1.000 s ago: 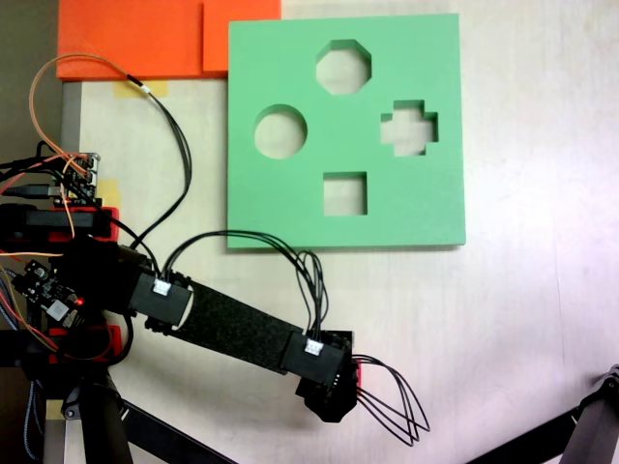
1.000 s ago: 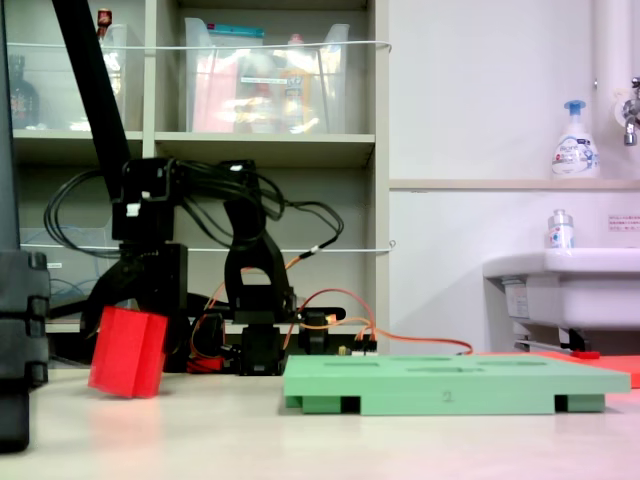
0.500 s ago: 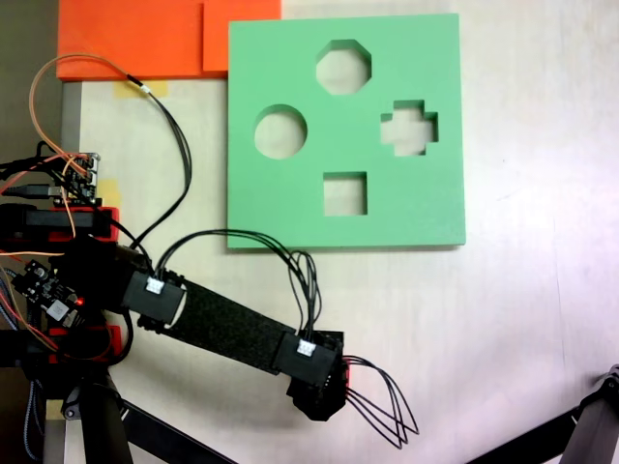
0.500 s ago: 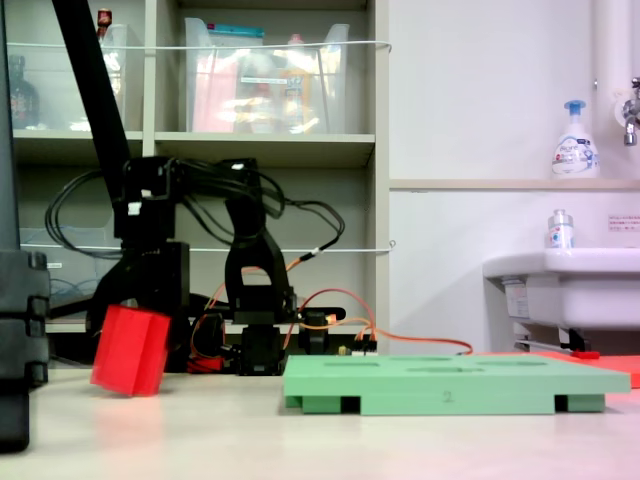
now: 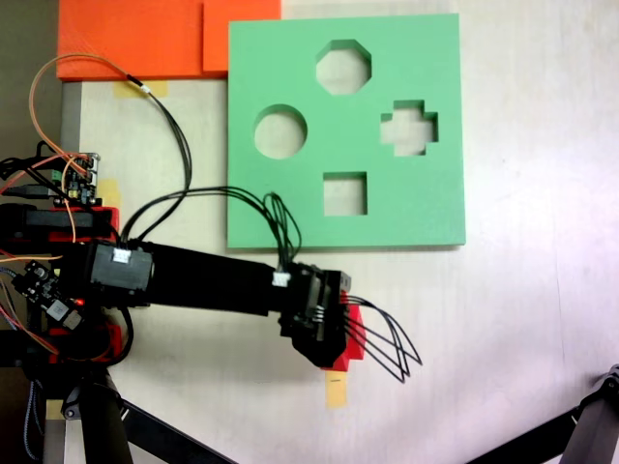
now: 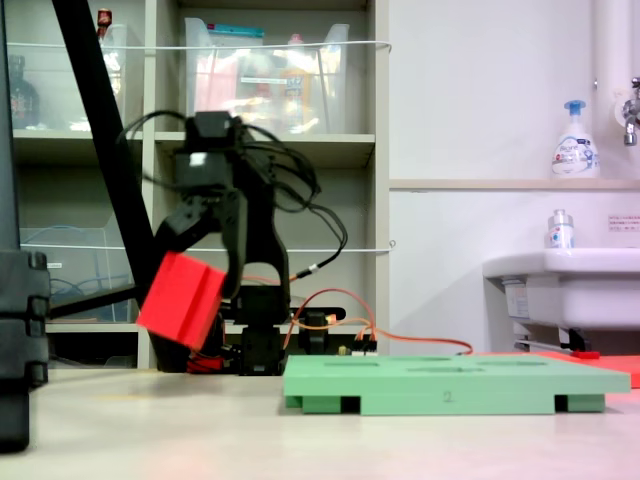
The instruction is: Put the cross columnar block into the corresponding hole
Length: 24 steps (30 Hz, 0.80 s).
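The end effector (image 6: 190,290) grips the cross columnar block (image 6: 182,299), tilted, clear above the counter (image 5: 522,319); the corresponding hole (image 5: 409,129) lies up-right in the top-down fixed view, across the green board (image 5: 290,208).

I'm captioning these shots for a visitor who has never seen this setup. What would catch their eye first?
First, the bright red block, held tilted in the air by the black end effector, clear of the table in the side-on fixed view. Next, the green foam board lying flat in the top-down fixed view, with round, octagonal, square and plus-shaped cutouts; the plus-shaped cutout is nearest its right edge.
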### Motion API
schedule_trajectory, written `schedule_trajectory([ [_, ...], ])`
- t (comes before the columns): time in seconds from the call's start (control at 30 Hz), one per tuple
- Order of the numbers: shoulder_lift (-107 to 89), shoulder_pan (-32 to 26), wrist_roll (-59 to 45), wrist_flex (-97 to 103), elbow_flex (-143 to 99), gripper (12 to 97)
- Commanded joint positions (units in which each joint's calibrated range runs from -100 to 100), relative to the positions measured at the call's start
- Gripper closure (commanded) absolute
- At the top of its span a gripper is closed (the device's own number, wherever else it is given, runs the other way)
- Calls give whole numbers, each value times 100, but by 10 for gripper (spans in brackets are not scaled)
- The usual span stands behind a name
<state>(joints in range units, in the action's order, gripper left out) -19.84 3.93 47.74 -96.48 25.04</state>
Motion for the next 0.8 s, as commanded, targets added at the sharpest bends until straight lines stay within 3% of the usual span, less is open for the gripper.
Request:
schedule_trajectory([
  [0.0,-656,-278,342,-352,438,742],
  [0.37,-530,-1968,2222,-352,1704,740],
  [0.77,-237,-2173,1812,399,1694,709],
])
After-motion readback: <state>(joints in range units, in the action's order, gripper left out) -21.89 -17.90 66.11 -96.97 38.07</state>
